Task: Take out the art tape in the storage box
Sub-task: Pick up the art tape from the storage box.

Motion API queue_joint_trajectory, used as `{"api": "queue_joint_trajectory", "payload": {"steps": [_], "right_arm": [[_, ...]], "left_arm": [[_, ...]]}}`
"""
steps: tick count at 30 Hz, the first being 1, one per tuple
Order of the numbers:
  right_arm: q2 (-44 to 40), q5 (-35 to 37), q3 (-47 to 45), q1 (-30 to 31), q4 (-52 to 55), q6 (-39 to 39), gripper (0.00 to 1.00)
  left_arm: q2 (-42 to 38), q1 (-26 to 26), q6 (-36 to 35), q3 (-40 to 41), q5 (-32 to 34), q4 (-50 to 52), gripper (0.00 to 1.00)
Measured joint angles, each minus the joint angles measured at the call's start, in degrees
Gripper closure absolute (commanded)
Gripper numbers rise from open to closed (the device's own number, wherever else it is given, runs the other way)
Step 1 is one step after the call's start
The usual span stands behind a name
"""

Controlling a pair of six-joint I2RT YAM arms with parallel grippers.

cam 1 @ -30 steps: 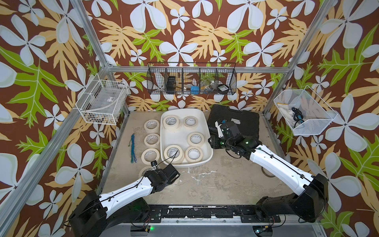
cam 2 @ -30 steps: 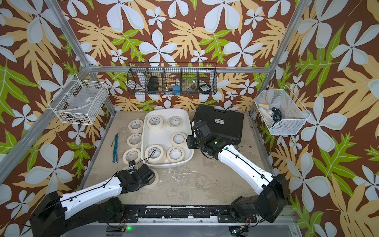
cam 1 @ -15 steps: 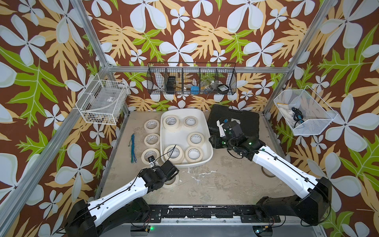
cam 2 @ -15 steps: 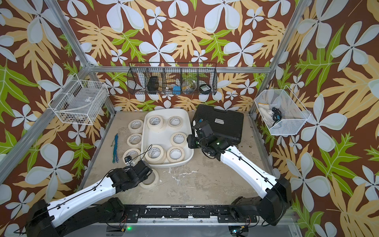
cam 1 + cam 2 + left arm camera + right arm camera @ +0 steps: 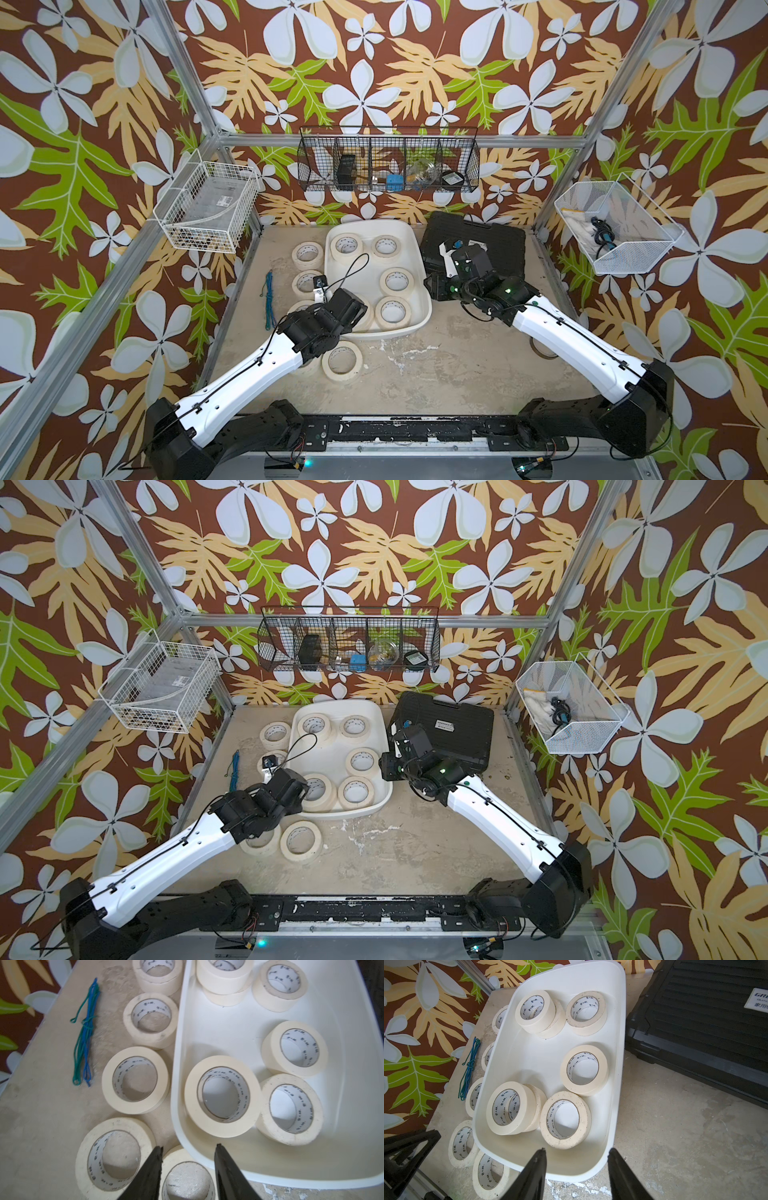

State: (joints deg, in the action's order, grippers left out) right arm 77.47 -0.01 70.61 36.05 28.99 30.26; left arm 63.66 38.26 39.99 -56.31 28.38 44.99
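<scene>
Worn beige surface (image 5: 436,374), floral walls. Jaws apart and empty, the left hand (image 5: 188,1147) has drawn off a roll (image 5: 340,377) now lying on the surface and swung back toward the storage box (image 5: 228,1028): one more out. The right hand (image 5: 577,1149) hovers released beside the rim. Seven rolls of art tape (image 5: 192,1093) remain inside: matte cream rings, printed white cores, smooth glossy tub.
</scene>
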Motion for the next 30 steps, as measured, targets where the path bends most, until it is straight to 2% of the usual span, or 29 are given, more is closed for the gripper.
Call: {"api": "queue_joint_trajectory", "payload": {"steps": [2, 5, 11, 20, 30], "right_arm": [[0.02, -0.13, -0.09, 0.00, 0.17, -0.33, 0.49], [0.13, -1.22, -0.81, 0.00, 0.15, -0.35, 0.49], [0.66, -2.99, -2.23, 0.00, 0.13, -0.33, 0.49], [1.05, -4.28, -2.69, 0.00, 0.17, -0.31, 0.49], [1.05, -4.44, -3.13, 0.00, 0.17, -0.31, 0.49]], "left_arm": [[2.86, -4.92, -6.67, -2.51, -5.38, -2.49, 0.54], [8.39, -9.29, -14.82, -5.60, -12.11, -3.65, 0.53], [18.62, -11.89, -25.44, -8.63, -20.11, -4.11, 0.53], [24.41, -16.26, -29.57, -10.12, -20.85, -5.68, 0.51], [27.89, -18.08, -31.26, -10.01, -21.66, -7.32, 0.50]]}}
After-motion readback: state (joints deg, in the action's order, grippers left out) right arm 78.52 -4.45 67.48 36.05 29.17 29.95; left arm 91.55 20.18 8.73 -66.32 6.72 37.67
